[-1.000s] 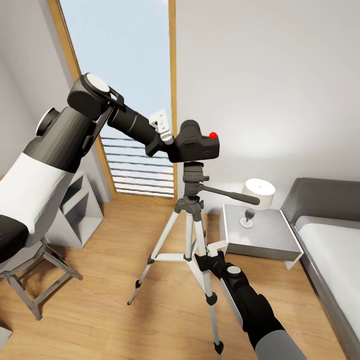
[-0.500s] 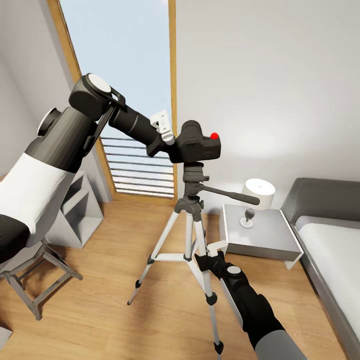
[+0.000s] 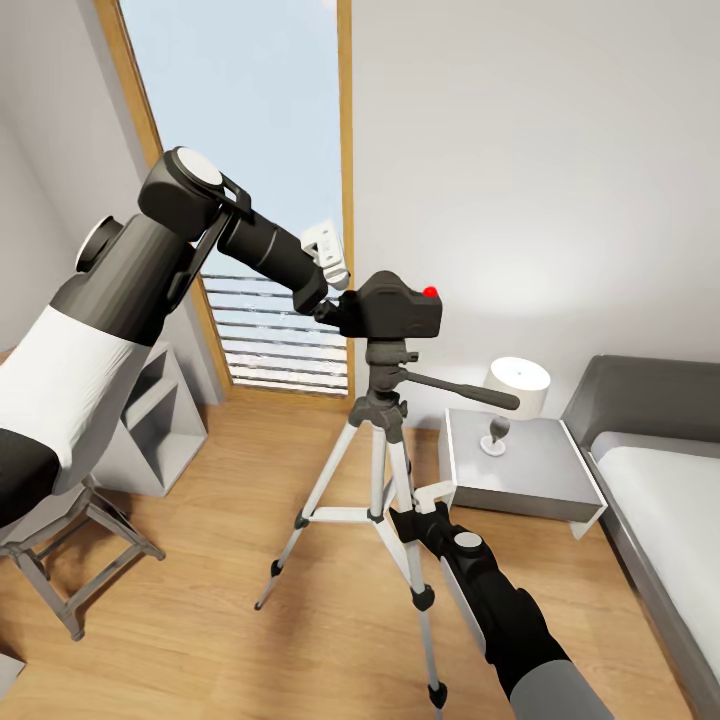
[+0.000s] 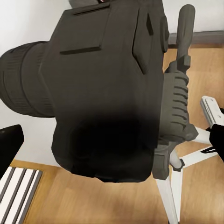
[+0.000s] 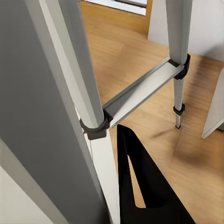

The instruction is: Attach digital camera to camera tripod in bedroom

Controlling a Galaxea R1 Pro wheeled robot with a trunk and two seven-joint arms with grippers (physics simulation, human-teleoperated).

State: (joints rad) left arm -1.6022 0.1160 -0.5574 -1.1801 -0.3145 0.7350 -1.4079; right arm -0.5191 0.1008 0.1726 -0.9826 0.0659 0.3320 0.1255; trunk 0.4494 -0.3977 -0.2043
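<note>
Digital camera (image 3: 397,313), seen from the head, now sits lower than a second ago, its base down on the head of the camera tripod (image 3: 385,440), and its body is level, red spot on top. Earlier it hung slightly higher and tilted, gripped close by the left gripper (image 3: 335,300). That gripper has stayed where it was; its white finger (image 3: 328,248) stands above and behind the camera, and its dark tip is just beside the camera's rear edge. Whether it still pinches the camera cannot be told from here. The right gripper (image 3: 425,508) is low, at the tripod's near leg, unchanged, with a white finger against the silver tube. The nightstand (image 3: 520,470), lamp (image 3: 515,392) and bed (image 3: 660,500) stand to the right, on the wood floor (image 3: 250,640).

From the left wrist, the camera (image 4: 102,88) looms very close, lens barrel to one side, with the tripod head and pan handle (image 4: 179,70) beside it. Two dark fingertips show apart from the camera body; the jaws look parted.

From the right wrist, a tripod leg (image 5: 77,79) and its silver cross brace (image 5: 144,88) run close by, and a dark finger (image 5: 140,186) lies just beside the leg. Whether the gripper clamps the leg is unclear.
</note>
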